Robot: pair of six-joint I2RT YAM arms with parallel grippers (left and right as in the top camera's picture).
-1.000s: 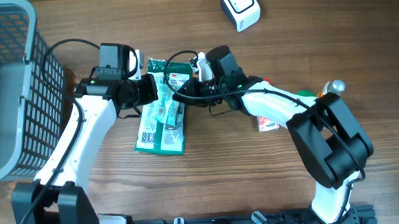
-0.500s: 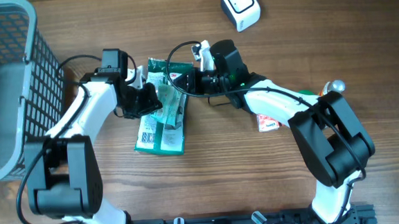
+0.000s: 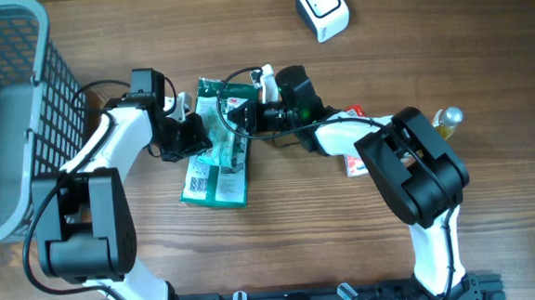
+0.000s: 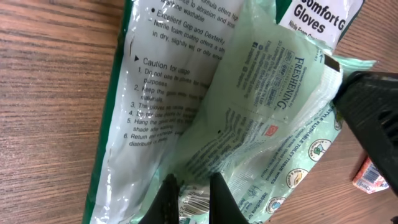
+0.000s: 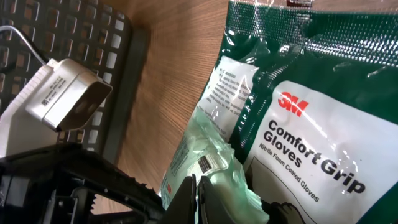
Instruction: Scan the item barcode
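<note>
Pale green film packet right at the left gripper tips is thin crinkly plastic, shiny, full of wrinkles. The dark green and white glove pack under it is glossy plastic too, just smoother, lots of glare. The gripper's fingers look like matt black plastic. Brown wooden table beside them is matt with clear grain. Grey mesh basket, to the left of that gripper, looks like dull plastic.

Grey mesh basket left, on wooden table.
</note>
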